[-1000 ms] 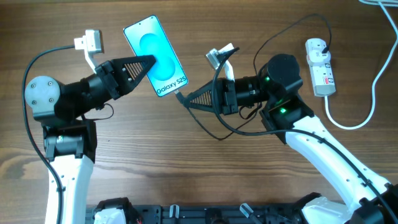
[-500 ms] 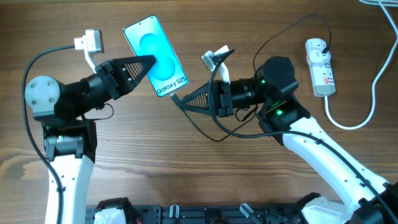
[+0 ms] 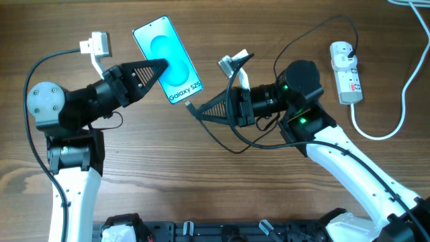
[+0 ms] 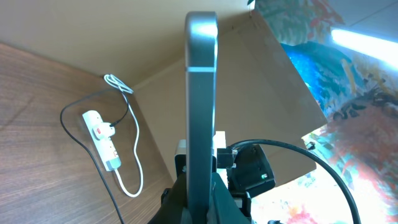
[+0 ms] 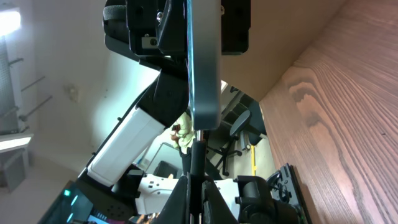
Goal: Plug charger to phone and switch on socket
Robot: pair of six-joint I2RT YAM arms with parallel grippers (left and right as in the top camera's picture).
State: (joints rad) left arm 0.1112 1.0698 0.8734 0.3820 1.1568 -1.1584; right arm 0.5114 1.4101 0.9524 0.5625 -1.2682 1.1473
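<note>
My left gripper [image 3: 160, 69] is shut on the phone [image 3: 168, 59], a slim handset with a turquoise screen and "Galaxy S25" text, held above the table. In the left wrist view the phone [image 4: 201, 93] stands edge-on between the fingers [image 4: 200, 199]. My right gripper [image 3: 201, 108] is shut on the charger's dark plug tip [image 3: 191, 106], which sits right at the phone's lower end. In the right wrist view the plug [image 5: 197, 149] rises from the jaws [image 5: 196, 186] to just below the phone's bottom edge [image 5: 204, 62]. The thin black cable [image 3: 295, 37] runs to the white socket [image 3: 345, 72] at the right.
The socket's thick white lead [image 3: 396, 101] loops along the right table edge. The black cable droops in loops under my right arm [image 3: 235, 144]. Both wrist cameras [image 3: 97, 46] stick up beside the phone. A dark rail [image 3: 222, 232] lines the front edge.
My right gripper barely moved with the plug, staying close to the phone's lower end, then held still. The left arm and phone have not moved.
</note>
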